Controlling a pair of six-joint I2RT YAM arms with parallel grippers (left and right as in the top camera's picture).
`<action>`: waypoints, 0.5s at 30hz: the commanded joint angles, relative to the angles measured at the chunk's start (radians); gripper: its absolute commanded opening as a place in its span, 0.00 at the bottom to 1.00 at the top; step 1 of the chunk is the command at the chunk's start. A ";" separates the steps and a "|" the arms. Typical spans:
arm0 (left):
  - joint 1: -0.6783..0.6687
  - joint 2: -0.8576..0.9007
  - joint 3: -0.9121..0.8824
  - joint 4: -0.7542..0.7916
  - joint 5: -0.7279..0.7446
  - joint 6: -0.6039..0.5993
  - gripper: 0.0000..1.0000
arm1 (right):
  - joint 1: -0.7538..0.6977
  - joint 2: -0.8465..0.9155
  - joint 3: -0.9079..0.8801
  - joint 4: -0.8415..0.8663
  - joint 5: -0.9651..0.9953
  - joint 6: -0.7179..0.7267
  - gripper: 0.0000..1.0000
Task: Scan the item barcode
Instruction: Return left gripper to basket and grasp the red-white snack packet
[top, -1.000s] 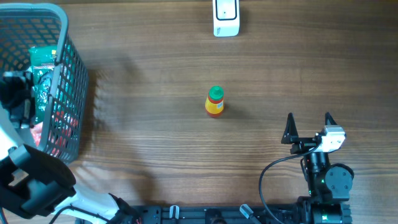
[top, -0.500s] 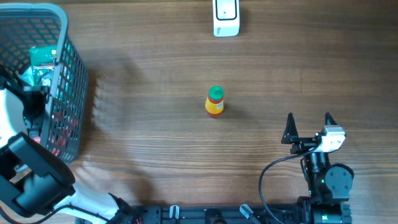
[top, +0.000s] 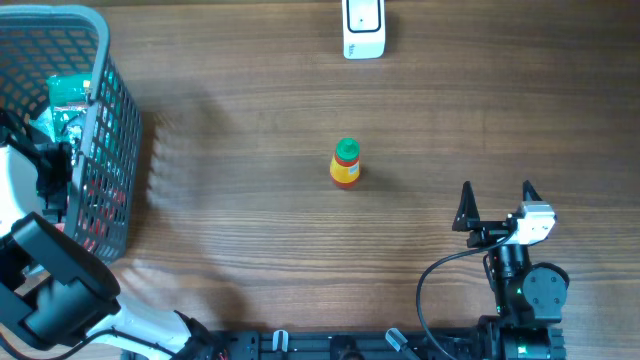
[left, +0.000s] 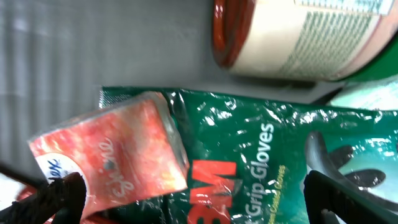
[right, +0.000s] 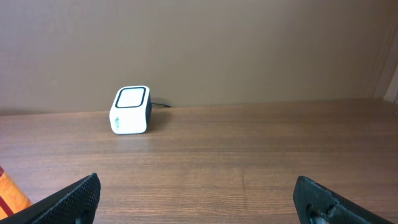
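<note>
The item I mean to scan lies in the basket (top: 100, 60) at the left edge of the table (top: 250, 230): a pink tissue pack (left: 109, 155) resting on a green gloves packet (left: 261, 162), with a red-lidded jar (left: 298, 37) just beyond them. I judge the step in hand to be the pick, not yet the scan. My left gripper (left: 196, 196) hangs over the pile with its jaws spread wide, gripping nothing; whether a finger brushes the packet I cannot tell. Next I would need to lower, close on one item, lift it clear of the basket wall and carry it to the scanner (top: 363, 27) at the far edge. A small bottle (top: 345, 163) stands mid-table. My right gripper (top: 497, 195) waits near the front right, wide and empty
</note>
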 joint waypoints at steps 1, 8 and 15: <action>0.010 0.014 -0.007 0.003 -0.054 -0.021 1.00 | 0.005 -0.002 0.000 0.002 -0.012 -0.009 1.00; 0.013 0.077 -0.009 -0.002 -0.058 -0.032 1.00 | 0.005 -0.002 -0.001 0.002 -0.012 -0.008 1.00; 0.058 0.149 -0.009 -0.029 -0.061 -0.084 0.48 | 0.005 -0.002 -0.001 0.002 -0.012 -0.008 1.00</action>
